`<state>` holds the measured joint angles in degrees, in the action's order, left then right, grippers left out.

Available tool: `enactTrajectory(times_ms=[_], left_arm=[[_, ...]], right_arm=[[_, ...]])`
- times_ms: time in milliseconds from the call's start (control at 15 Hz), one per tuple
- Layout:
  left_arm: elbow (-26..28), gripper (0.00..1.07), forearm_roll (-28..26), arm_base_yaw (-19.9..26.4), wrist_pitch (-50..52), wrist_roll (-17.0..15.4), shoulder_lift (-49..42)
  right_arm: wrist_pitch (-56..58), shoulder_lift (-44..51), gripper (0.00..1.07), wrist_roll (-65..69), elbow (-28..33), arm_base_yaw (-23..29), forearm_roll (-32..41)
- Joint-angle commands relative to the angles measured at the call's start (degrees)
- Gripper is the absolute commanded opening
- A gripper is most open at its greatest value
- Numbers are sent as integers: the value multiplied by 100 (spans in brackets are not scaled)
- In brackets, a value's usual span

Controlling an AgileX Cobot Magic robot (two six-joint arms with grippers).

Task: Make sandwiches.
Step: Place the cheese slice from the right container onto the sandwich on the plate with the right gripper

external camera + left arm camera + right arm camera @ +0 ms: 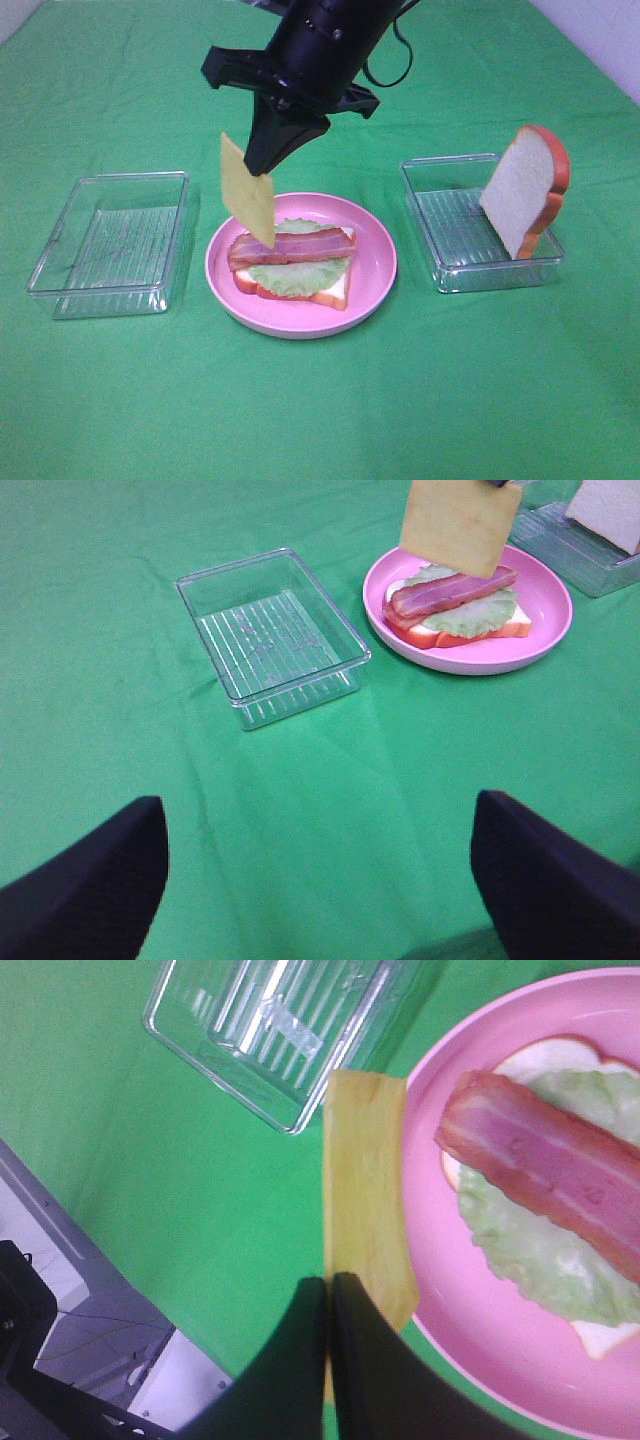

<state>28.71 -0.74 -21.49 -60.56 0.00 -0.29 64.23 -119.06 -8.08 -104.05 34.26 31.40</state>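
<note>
On the pink plate (375, 270) lies a white bread slice (330, 293) with a lettuce leaf (295, 275) and a bacon strip (292, 245) on top. My right gripper (262, 160) is shut on a thin yellow cheese slice (247, 192), which hangs on edge above the plate's left rim. The right wrist view shows the cheese (365, 1190) pinched between the closed fingers (329, 1295), beside the bacon (550, 1165). A second bread slice (522, 190) leans upright in the right clear tray (450, 240). My left gripper (320, 880) is open and empty over bare cloth, out of the exterior view.
A clear tray (110, 245) with nothing in it stands left of the plate; it also shows in the left wrist view (270, 635). Green cloth covers the table. The right arm's black body hangs over the far middle.
</note>
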Motion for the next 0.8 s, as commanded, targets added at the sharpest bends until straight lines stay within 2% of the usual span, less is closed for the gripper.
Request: enactTrajectory(times_ms=[67,400,533,600,800], left_arm=[[-11,79,-11,-23,69,0,-46],[-11,79,-11,-23,69,0,-46],[-11,79,-11,-23,69,0,-46],[-11,79,-11,-23,69,0,-46],[-11,79,-11,-23,69,0,-46]], right_arm=[[-424,-138,0,-120,292,80,281],[-676,-590,0,-201,338,57,252],[-814,-642,0,92,338,57,-172],[-940,-636,0,476,338,57,-653],[-1014,-625,0,1031,338,57,-1518]])
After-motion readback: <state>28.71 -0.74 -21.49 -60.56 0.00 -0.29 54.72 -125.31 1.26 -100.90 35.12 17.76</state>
